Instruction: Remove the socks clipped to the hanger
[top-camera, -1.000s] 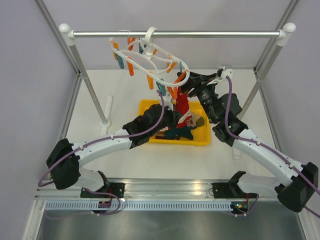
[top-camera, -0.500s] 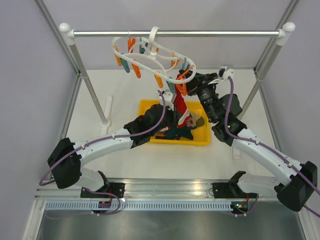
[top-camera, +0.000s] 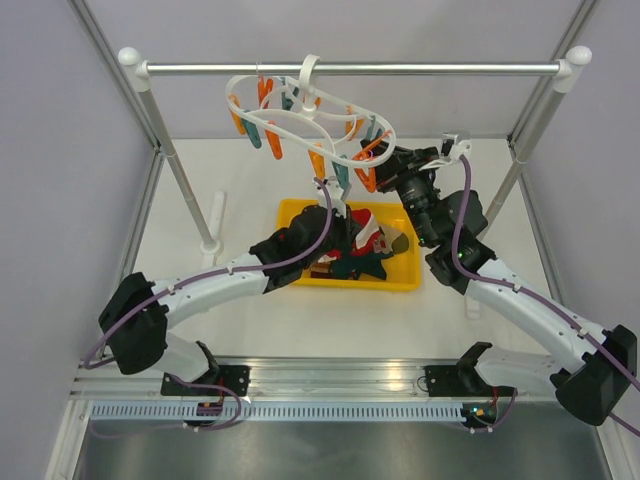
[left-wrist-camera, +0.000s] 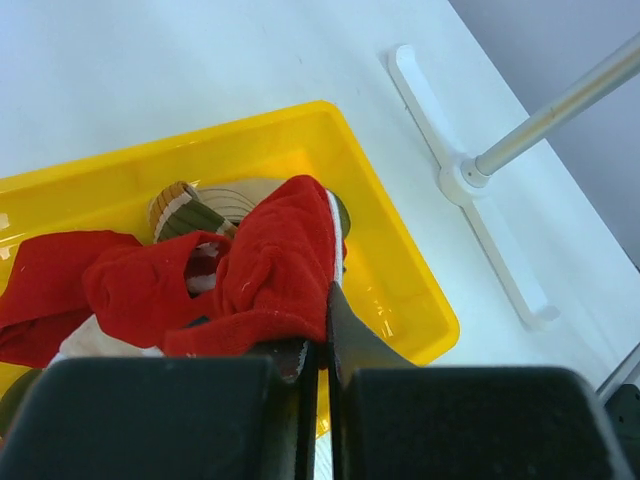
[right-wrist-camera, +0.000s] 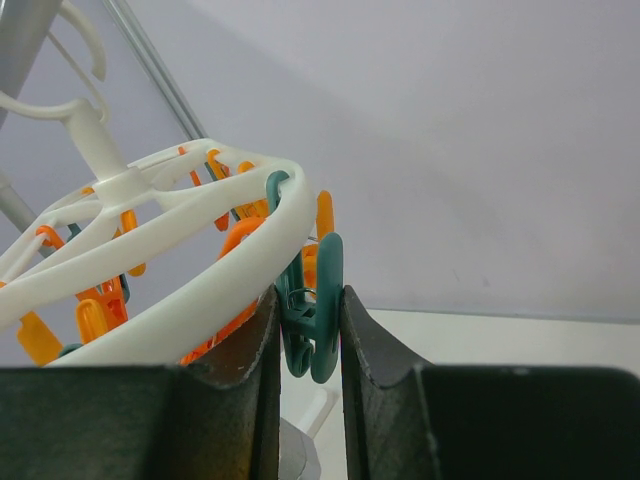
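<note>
The socks (top-camera: 365, 250) lie heaped in a yellow tray (left-wrist-camera: 395, 265) at the centre of the top view, below the hanger (right-wrist-camera: 215, 290) and apart from it. A red sock (left-wrist-camera: 270, 270) tops the heap. The left end effector (left-wrist-camera: 320, 345) is pressed together on the red sock's edge, well above the tray and its walls.

The hanger hangs by its hook from the rail (top-camera: 400, 68) at upper centre, tilted, with its ring reaching toward the right of the frame. There the right end effector (right-wrist-camera: 308, 330) pinches a teal peg (right-wrist-camera: 320, 300) just under the rim, one finger touching each side. Other orange and teal pegs (top-camera: 268, 135) dangle around the ring.

Bare white bench (top-camera: 250, 310) shows left of the tray and in front of it, down to the arm bases. On the right, the right arm fills the space beside the tray. In the left wrist view a post's white foot (left-wrist-camera: 480, 230) lies near the tray's corner, not touching it.
</note>
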